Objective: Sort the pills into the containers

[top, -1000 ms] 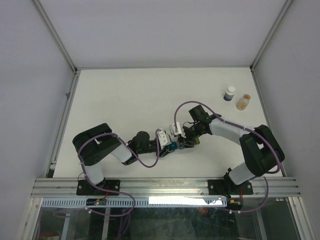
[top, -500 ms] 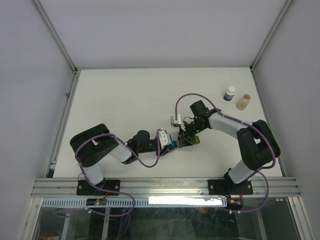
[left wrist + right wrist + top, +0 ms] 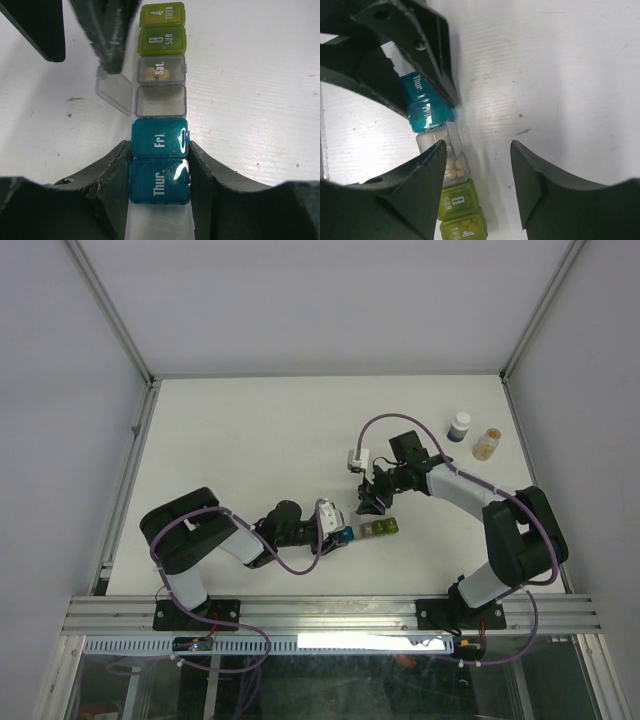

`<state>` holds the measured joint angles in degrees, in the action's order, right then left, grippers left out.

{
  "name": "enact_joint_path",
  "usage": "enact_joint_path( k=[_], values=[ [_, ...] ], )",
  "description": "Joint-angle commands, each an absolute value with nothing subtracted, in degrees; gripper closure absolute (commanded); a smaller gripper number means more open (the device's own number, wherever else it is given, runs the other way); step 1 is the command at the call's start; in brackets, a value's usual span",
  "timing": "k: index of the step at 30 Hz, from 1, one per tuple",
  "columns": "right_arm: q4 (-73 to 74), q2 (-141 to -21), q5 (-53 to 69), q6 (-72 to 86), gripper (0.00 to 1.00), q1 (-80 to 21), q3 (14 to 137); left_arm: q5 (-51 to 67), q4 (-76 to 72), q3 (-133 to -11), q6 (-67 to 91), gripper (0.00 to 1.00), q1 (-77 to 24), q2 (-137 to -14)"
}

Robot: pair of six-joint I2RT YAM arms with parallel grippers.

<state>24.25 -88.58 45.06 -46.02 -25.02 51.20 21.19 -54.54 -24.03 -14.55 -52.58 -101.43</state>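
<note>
- Backed right gripper (image 3: pixel 372 502) off containers (image 3: pixel 380 528) toward far side; spread wide, holding nothing.
- Clamping teal end cells with left gripper (image 3: pixel 160 150).
- Pills (image 3: pixel 156 76) seen in grey cell.

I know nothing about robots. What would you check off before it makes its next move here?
1. Organiser steadied: left gripper clamped on its teal end. Ok.
2. Open cell ready: lid flipped aside, looks empty. Ok.
3. Right gripper free: open, holding nothing. Ok.
4. Sat. cell: pills inside, lid shut. Ok.
5. Loose pills left on the table: cannot tell.
</note>
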Motion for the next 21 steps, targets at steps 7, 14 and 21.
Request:
enact_joint_path(
  k=[7,14,21],
  values=[
    [18.19,-93.52,29.98,-37.94,0.64,-29.27,53.60,21.77,-55.97,-25.05,-15.98,0.97,-53.35,-99.93],
    [19.56,-93.88,29.05,-38.70,0.64,-30.14,54.44,20.69,-55.79,-25.37,-16.14,0.95,-53.26,-100.77],
    [26.85,-85.70,38.14,-40.80,0.37,-23.73,59.15,16.59,-60.77,-23.79,-13.23,0.41,-53.10,-99.28]
  ],
)
